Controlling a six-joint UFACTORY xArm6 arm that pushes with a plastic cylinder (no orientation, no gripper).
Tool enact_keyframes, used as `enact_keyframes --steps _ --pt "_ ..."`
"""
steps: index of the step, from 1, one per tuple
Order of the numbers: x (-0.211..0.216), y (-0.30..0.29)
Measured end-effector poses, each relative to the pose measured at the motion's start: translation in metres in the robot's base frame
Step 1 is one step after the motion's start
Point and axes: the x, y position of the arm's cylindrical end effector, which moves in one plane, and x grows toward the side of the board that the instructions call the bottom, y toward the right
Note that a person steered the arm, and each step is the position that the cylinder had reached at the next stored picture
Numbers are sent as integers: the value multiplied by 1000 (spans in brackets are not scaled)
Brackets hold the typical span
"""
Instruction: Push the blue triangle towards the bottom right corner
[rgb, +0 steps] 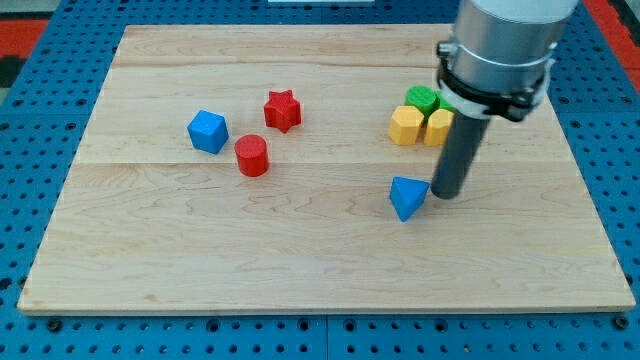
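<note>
The blue triangle (407, 197) lies right of the board's middle. My tip (447, 193) is down on the board just to the triangle's right, touching or nearly touching its right edge. The rod rises from there to the grey arm body at the view's top right.
A yellow block (405, 126), a second yellow block (438, 127) and a green block (423, 99) cluster just above my tip. A red star (283, 110), a red cylinder (252, 156) and a blue cube (208, 131) lie at the left. The wooden board (300, 260) ends at blue pegboard.
</note>
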Motion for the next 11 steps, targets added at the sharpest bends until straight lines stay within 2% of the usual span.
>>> enact_keyframes --steps 1,2,4,6,7,8,9,10,11 --pt "-46 -24" --pt "-39 -65" --pt "8 -67" --pt "30 -20" --pt "11 -19" --pt "15 16" --pt "35 18" --pt "5 21" --pt "-22 81"
